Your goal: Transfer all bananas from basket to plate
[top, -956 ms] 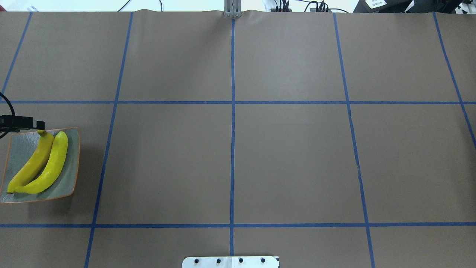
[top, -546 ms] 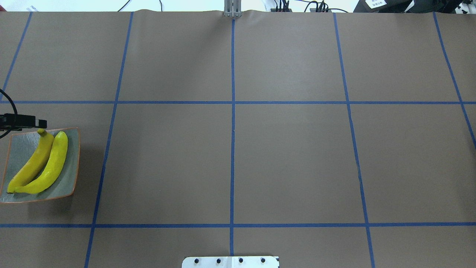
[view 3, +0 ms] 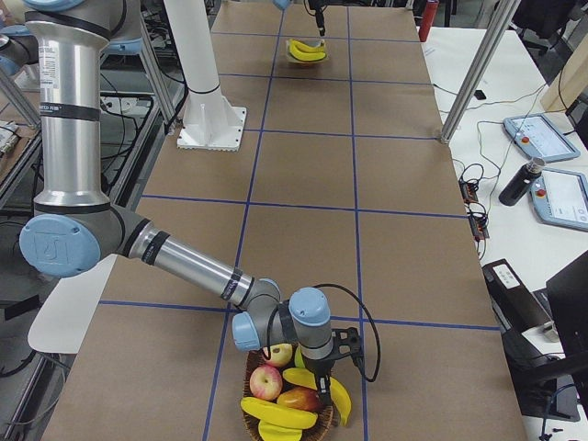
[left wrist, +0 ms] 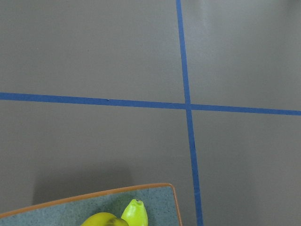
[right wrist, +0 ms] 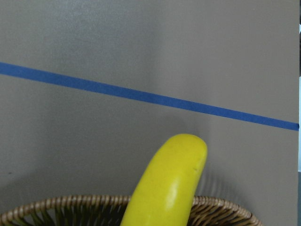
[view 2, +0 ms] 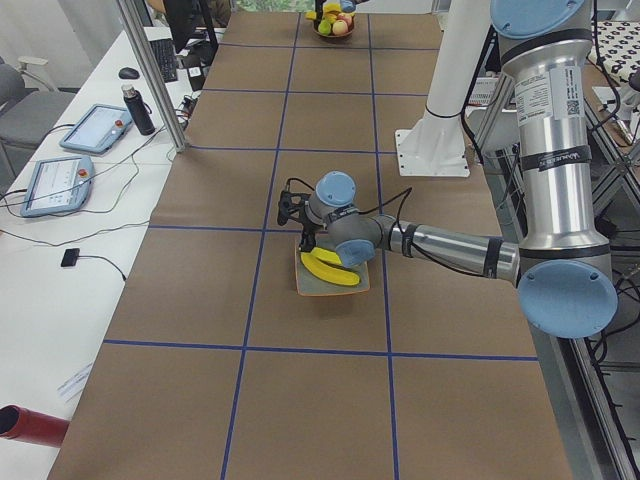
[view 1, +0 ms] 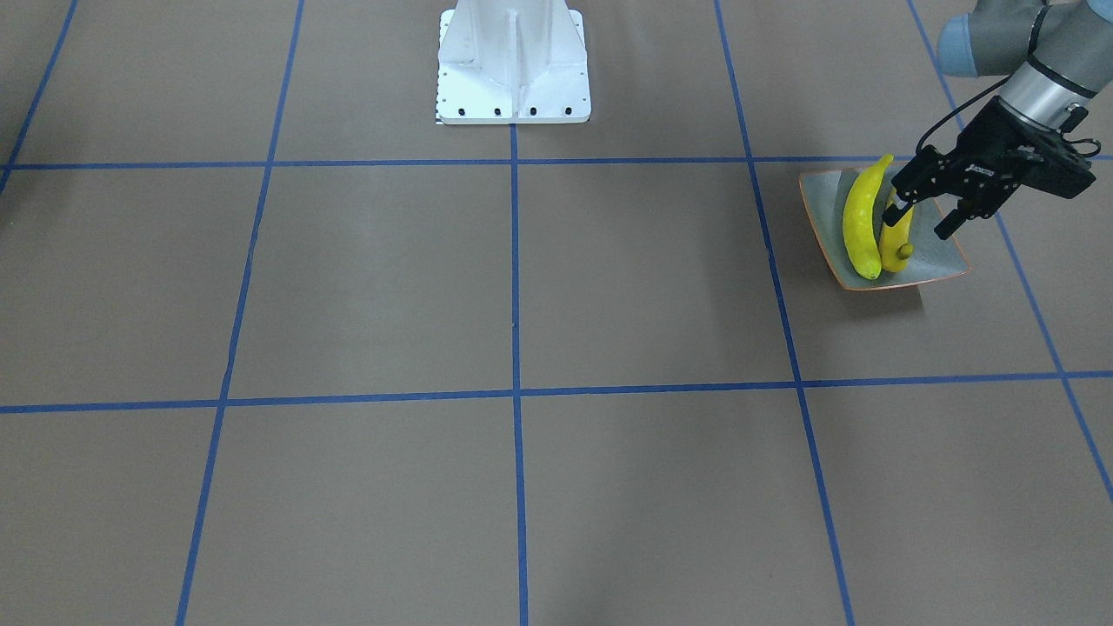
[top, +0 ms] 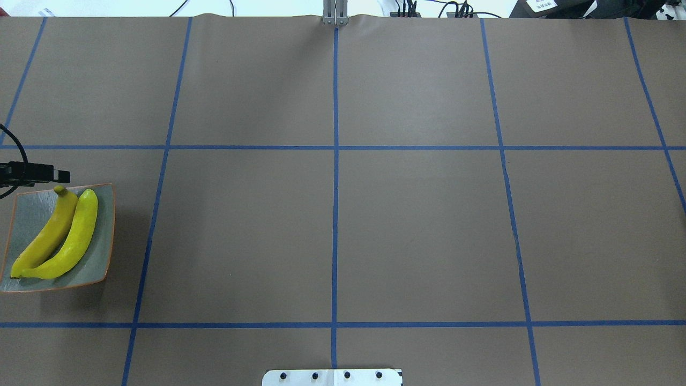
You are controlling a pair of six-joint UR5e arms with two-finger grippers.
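L gripper (view 1: pixel 917 224) still hovers open near darker banana (top: pixel 45 237), has barely moved.

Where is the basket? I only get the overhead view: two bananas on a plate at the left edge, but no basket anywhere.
Observer: It's off your picture, at the table's end on the robot's right. The exterior right view shows the basket there, with apples and bananas in it.
Visitor: Is an arm over there?
Observer: Yes, the right gripper is at the basket. Its wrist view shows a banana poking up past the wicker rim. I can't tell whether it's gripped.
Visitor: And the black thing beside my plate?
Observer: That's the left gripper. The front-facing view shows its jaws open and empty above the plate.
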